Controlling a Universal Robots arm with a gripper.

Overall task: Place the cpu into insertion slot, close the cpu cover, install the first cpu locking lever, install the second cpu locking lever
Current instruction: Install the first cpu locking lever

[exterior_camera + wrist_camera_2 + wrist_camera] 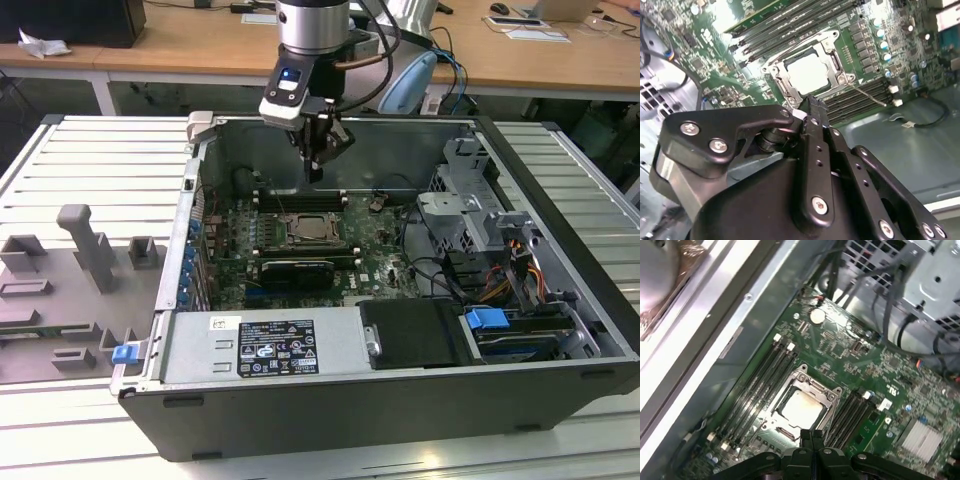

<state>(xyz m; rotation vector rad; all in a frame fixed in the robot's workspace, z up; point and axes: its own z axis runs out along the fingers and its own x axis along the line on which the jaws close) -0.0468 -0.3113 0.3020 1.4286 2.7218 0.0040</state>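
Gripper (316,168) is hanging inside the open computer case (560,180), jaws pressed together and pinching nothing, tips hovering over the memory slots (300,196) on the far side of the socket. The cpu (807,72) is lying flat in the insertion slot (310,230), below the jaws, slightly nearer than them and apart from them. In both wrist views its pale face (801,407) is showing through the cut-out of the cpu cover (812,385), which is lying down over it.
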